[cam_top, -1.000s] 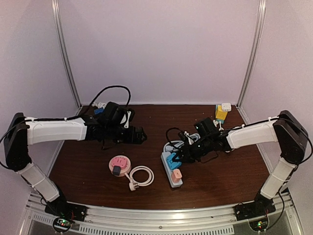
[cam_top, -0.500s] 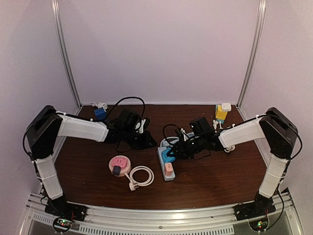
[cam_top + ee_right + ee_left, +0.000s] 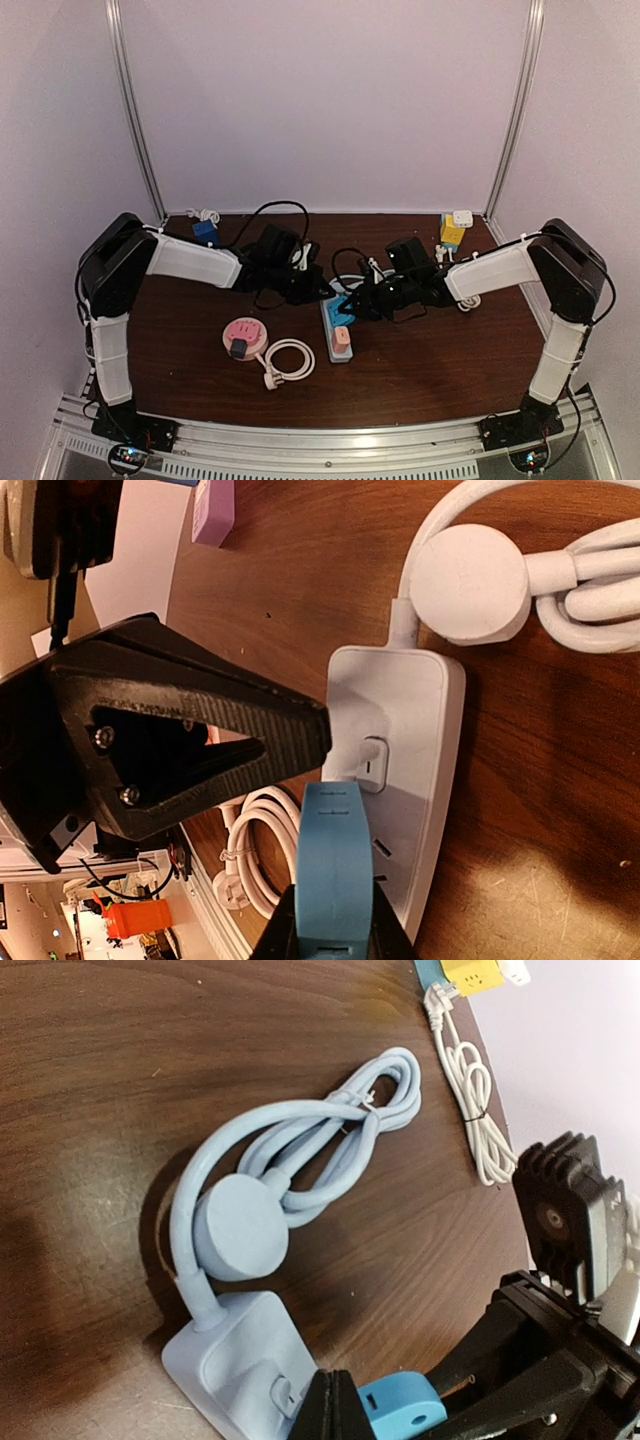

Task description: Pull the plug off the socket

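Observation:
The socket is a pale blue power strip (image 3: 333,322) (image 3: 230,1360) (image 3: 410,740) lying mid-table, its thick cord coiled (image 3: 330,1145) behind it. A blue plug (image 3: 346,308) (image 3: 405,1410) (image 3: 335,870) stands on the strip, and my right gripper (image 3: 353,305) (image 3: 335,935) is shut on its sides. Whether its prongs are still seated I cannot tell. A pink plug (image 3: 341,340) sits at the strip's near end. My left gripper (image 3: 325,293) (image 3: 335,1405) (image 3: 318,735) is shut with nothing between its jaws, tips down on the strip beside its switch.
A pink round socket with a black plug (image 3: 243,337) and a coiled white cable (image 3: 285,360) (image 3: 250,825) lie front left of the strip. A yellow adapter (image 3: 452,232) stands back right, a blue one (image 3: 205,232) back left. A bundled white cord (image 3: 470,1100) lies near the right arm.
My left arm has swung right to the power strip and its gripper has closed. The right gripper, still on the blue plug, has shifted left and back, the strip with it.

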Tool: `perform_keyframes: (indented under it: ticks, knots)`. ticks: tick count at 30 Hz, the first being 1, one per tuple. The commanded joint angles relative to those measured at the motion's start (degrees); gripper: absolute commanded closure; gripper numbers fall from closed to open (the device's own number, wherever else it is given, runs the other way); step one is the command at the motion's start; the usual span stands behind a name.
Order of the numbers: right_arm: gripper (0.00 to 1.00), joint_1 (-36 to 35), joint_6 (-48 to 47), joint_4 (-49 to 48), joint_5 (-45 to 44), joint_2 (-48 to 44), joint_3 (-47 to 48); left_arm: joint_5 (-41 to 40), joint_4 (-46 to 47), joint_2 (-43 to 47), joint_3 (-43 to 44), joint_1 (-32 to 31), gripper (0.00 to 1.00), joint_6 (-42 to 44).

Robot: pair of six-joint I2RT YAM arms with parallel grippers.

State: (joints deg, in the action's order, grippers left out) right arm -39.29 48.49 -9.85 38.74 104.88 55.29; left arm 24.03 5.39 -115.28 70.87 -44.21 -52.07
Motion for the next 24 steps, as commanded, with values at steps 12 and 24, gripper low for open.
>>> perform_keyframes:
  ticks: [12, 24]
  knots:
    - [1.00, -0.6, 2.8, -4.3, -3.7, -0.6, 1.7, -8.6, -9.0, -2.8, 2.0, -0.3, 1.00, 1.1]
    - [1.00, -0.6, 10.5, -10.5, -3.3, 1.1, 0.8, -9.2, -13.2, -4.4, 1.2, -0.9, 1.00, 2.8]
